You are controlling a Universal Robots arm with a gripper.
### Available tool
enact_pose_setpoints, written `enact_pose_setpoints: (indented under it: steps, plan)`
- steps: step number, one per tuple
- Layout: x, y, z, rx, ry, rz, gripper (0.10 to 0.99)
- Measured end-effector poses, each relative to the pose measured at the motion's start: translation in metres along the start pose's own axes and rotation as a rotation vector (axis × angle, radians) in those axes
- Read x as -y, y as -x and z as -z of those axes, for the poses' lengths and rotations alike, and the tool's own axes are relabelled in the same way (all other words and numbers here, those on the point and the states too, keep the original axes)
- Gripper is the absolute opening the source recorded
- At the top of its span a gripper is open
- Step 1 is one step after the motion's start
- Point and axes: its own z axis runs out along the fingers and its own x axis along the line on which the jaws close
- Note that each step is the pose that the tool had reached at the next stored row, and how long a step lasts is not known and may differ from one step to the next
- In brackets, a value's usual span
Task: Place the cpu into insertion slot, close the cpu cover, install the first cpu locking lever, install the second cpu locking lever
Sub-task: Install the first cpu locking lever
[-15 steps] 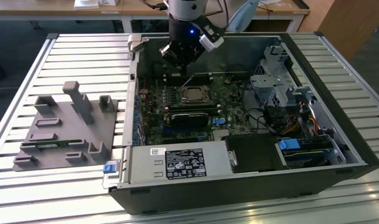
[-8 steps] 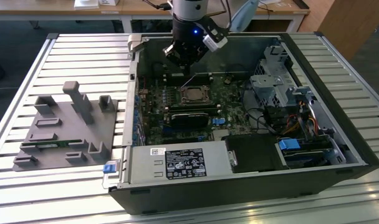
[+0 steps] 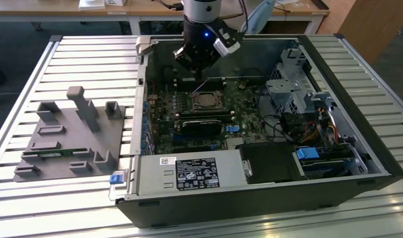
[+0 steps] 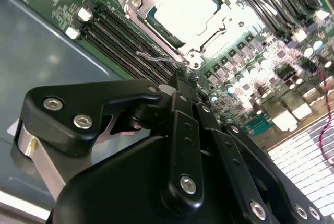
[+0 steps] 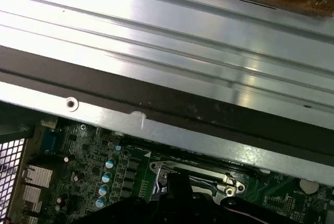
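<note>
Slatted metal counter (image 3: pixel 89 54), pale grey w/ bright glare along the ribs, runs under everything below the tool (image 3: pixel 200 63). Beyond the tool, at the far edge of the exterior view: wooden desk (image 3: pixel 148 9) on white legs, w/ white papers (image 3: pixel 92 4) on top. Off toward the exterior view's right of the tool, brown wood cabinet (image 3: pixel 377 22). Floor (image 3: pixel 16 34) dark grey, seen btwn desk legs and alongside counter. Light even, overhead, no hard shadows.

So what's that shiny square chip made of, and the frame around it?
The cpu top looks like bare silvery metal; it glares bright under the light. The cpu cover around it seems thin grey stamped metal, with dull reflections and screw heads at its corners.
</note>
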Motion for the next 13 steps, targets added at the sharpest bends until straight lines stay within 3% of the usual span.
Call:
enact_pose_setpoints:
  steps: [3,7,13]
  plan:
    - [0.0001,0.0,-0.0011,0.0019,0.004,-0.044,0.106]
    - [0.0001,0.0,-0.0031,0.0077,0.026,-0.087,0.106]
    - [0.0004,0.0009,-0.006,0.0087,0.027,-0.109,0.106]
